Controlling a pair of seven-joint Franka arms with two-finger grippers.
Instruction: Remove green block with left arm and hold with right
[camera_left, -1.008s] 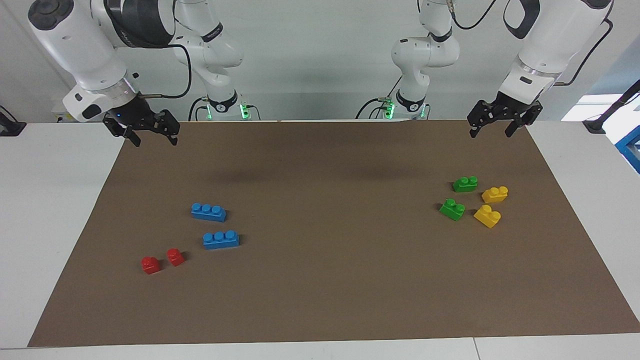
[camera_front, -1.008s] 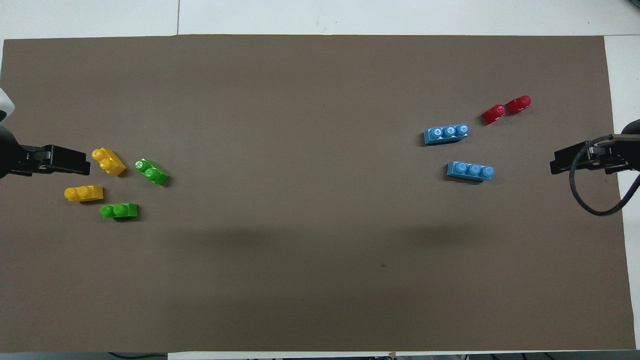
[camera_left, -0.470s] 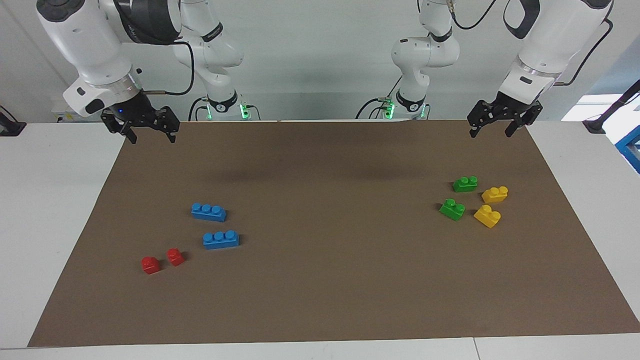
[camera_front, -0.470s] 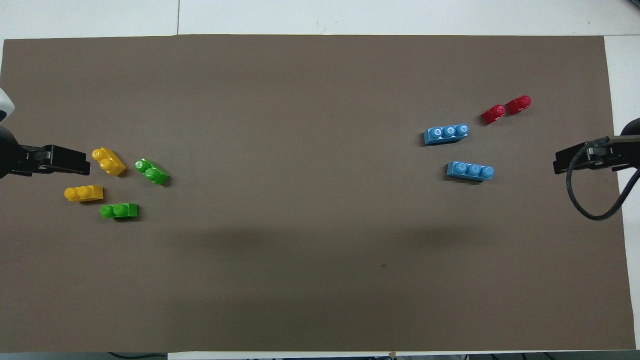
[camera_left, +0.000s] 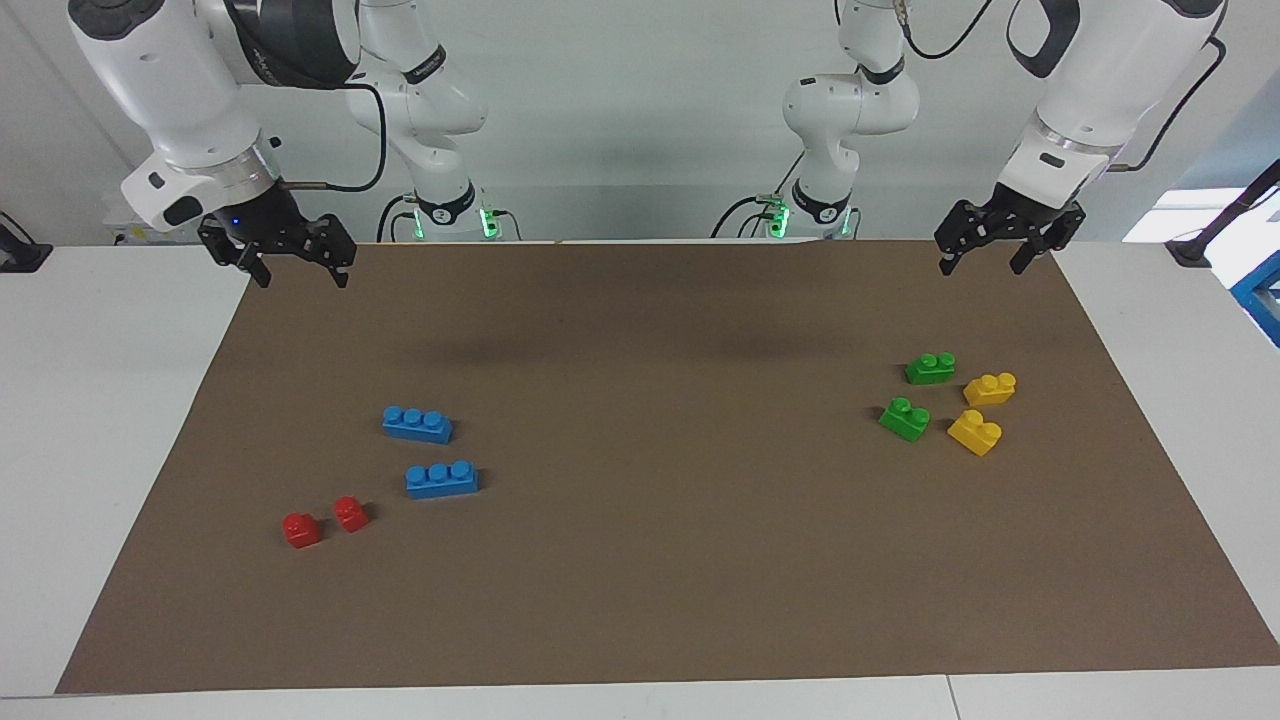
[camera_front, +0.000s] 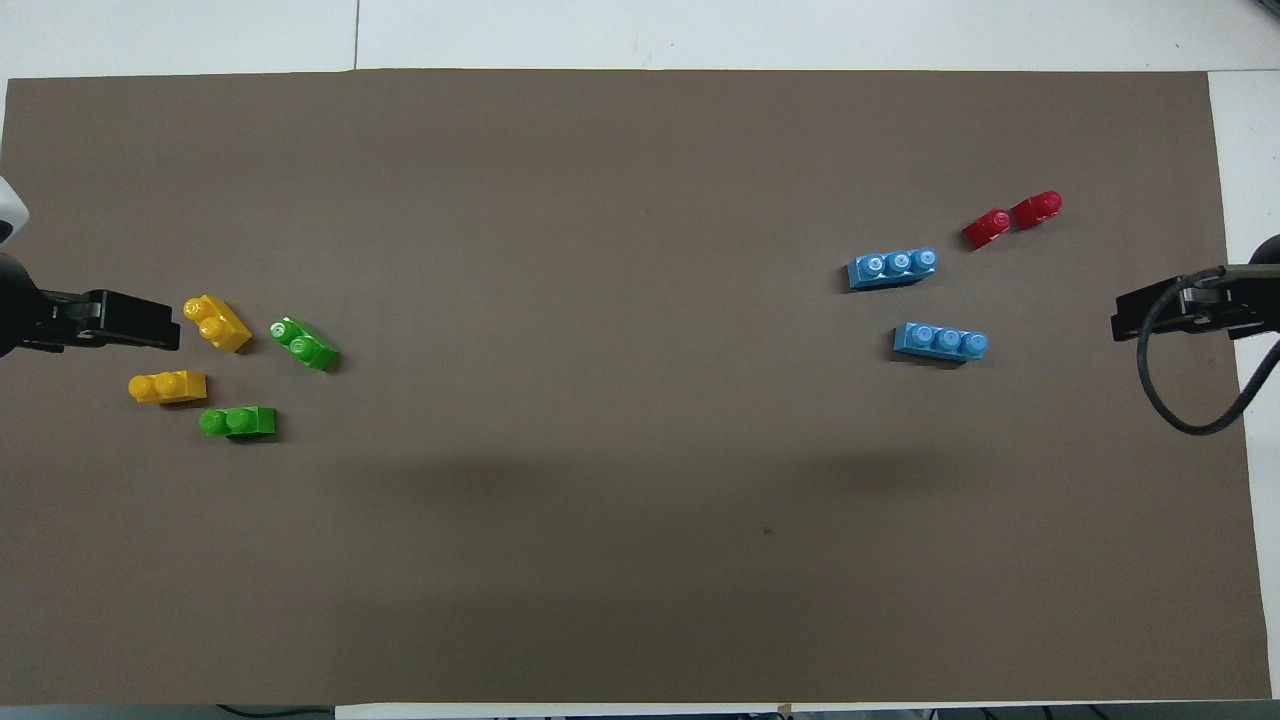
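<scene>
Two small bright green plastic two-stud blocks (camera_left: 930, 368) (camera_left: 904, 418) lay loose on the brown paper mat (camera_left: 660, 580), yellow bricks (camera_left: 990, 388) at their 3 o'clock in the facing view, open mat all around. The left gripper (camera_left: 985, 262) hung spread wide over the mat's edge at 12 o'clock from them. The right gripper (camera_left: 298, 275), also spread, hung over the opposite edge.

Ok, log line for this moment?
left gripper: open, raised over mat edge | right gripper: open, raised | green blocks: on mat, untouched
</scene>
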